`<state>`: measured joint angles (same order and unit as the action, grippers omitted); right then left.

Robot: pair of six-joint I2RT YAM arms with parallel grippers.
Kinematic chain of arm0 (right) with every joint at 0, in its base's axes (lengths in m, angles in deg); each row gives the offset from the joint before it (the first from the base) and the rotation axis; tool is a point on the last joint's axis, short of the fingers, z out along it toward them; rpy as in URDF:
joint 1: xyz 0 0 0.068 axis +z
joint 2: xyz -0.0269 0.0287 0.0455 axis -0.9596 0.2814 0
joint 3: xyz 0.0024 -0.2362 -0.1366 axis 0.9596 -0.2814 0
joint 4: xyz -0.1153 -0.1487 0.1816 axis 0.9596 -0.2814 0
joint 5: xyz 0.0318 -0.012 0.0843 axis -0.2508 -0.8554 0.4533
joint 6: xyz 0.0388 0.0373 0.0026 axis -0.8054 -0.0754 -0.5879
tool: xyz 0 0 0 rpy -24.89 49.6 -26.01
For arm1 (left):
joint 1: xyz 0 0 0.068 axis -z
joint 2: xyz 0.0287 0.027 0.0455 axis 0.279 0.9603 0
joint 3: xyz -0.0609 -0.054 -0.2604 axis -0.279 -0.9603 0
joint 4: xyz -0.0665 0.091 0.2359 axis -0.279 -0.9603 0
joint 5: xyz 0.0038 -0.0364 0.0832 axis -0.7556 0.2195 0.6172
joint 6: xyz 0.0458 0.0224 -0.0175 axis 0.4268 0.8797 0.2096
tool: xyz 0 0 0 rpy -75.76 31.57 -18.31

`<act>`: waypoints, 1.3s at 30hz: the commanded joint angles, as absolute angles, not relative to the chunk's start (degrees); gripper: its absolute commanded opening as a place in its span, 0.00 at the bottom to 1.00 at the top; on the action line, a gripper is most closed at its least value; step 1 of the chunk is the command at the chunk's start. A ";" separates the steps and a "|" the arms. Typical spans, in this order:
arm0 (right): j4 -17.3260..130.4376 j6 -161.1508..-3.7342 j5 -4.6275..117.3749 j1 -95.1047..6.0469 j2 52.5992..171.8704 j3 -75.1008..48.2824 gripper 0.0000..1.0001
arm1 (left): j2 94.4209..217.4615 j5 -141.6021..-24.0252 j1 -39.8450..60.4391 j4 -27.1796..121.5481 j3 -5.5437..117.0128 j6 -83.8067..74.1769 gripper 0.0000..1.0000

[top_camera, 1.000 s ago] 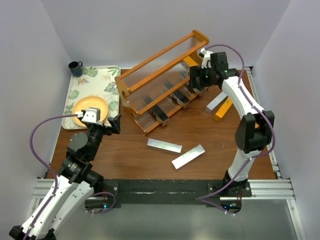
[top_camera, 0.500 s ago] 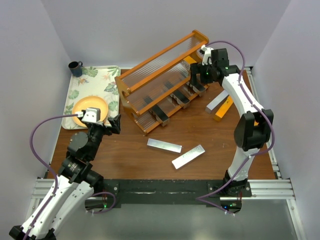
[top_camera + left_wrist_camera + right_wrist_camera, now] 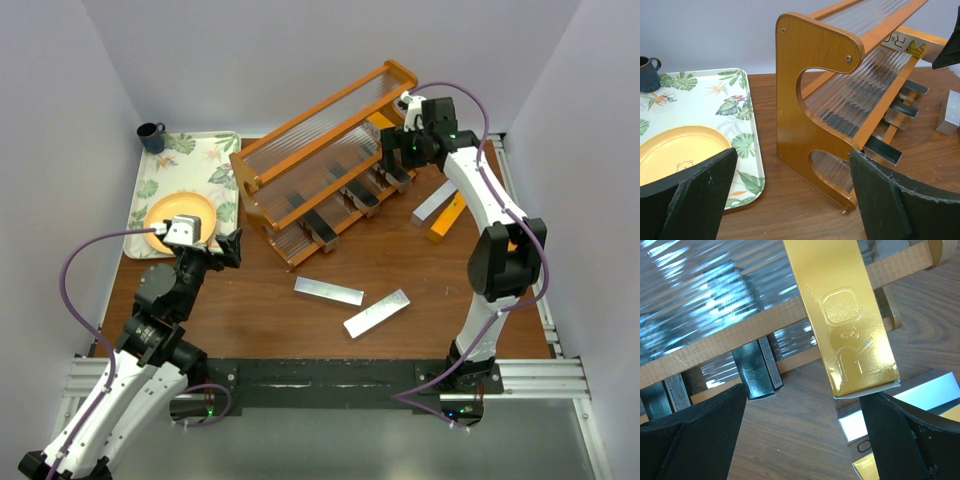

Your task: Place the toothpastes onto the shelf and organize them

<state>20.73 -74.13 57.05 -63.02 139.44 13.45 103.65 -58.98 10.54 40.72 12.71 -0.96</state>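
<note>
The right gripper (image 3: 393,158) is being found shifted slightly toward the upper right, jaws apart and empty. The shelf (image 3: 300,150) is being kept at upper centre, a gold toothpaste (image 3: 847,315) lying across its right end. Two silver toothpastes (image 3: 328,291) are lying at lower centre. The left gripper (image 3: 231,248) is being held apart at left, empty.

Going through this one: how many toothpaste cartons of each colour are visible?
Silver cartons, on the table: 3
Dark grey cartons, on the shelf's lowest tier: 3
Orange-gold cartons: 3
Total: 9
</note>
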 commanded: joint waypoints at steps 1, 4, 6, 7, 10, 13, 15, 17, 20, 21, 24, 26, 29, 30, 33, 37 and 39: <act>21.20 -73.08 55.68 -62.93 133.73 12.83 0.98 | 103.39 -59.70 10.34 42.71 12.57 0.09 1.00; 21.38 -73.43 54.54 -62.93 130.30 10.46 0.98 | 103.30 -59.70 10.34 42.71 12.57 0.09 1.00; 21.64 -74.13 52.88 -62.93 127.50 8.35 0.98 | 102.95 -59.79 10.34 42.71 12.57 0.09 1.00; 21.82 -74.48 52.34 -62.93 126.44 7.47 0.98 | 102.95 -59.79 10.25 42.79 12.48 0.00 1.00; 23.57 -75.28 49.19 -62.93 122.04 2.90 0.98 | 102.60 -59.87 10.34 42.71 12.48 0.00 1.00; 25.33 -78.26 45.42 -62.93 118.53 -1.76 0.99 | 102.24 -59.96 10.34 42.71 12.48 -0.09 1.00; 26.30 -80.10 43.56 -62.93 116.86 -5.45 0.98 | 101.89 -59.96 10.34 42.80 12.40 -0.09 1.00; 29.01 -82.73 40.32 -62.93 113.96 -10.52 0.99 | 101.72 -59.96 10.34 42.71 12.48 -0.09 1.00; 33.14 -87.38 33.74 -62.93 110.88 -17.90 0.99 | 101.28 -59.96 10.34 42.71 12.39 -0.18 1.00; 33.94 -88.71 32.31 -62.93 110.09 -19.68 0.98 | 101.19 -59.96 10.34 42.62 12.39 -0.18 1.00; 37.37 -95.12 24.95 -62.93 107.45 -26.36 0.99 | 100.93 -59.96 10.34 42.62 12.48 -0.27 1.00; 40.96 -99.77 22.29 -62.93 105.17 -31.79 0.99 | 100.75 -59.96 10.34 42.62 12.48 -0.27 1.00; 44.66 -104.08 17.54 -62.93 103.84 -36.99 0.99 | 100.49 -59.96 10.43 42.62 12.39 -0.27 1.00; 45.28 -104.89 16.40 -63.02 104.01 -37.88 0.99 | 100.49 -59.96 10.43 42.53 12.39 -0.35 1.00; 47.04 -106.74 16.21 -62.93 106.46 -39.38 0.98 | 100.22 -59.96 10.52 42.53 12.48 -0.35 1.00; 49.41 -109.11 14.99 -63.02 110.77 -40.17 0.98 | 100.05 -59.96 10.69 42.53 12.39 -0.35 1.00; 51.25 -109.38 15.07 -62.93 112.79 -40.53 0.98 | 100.13 -59.96 10.78 42.44 12.48 -0.35 1.00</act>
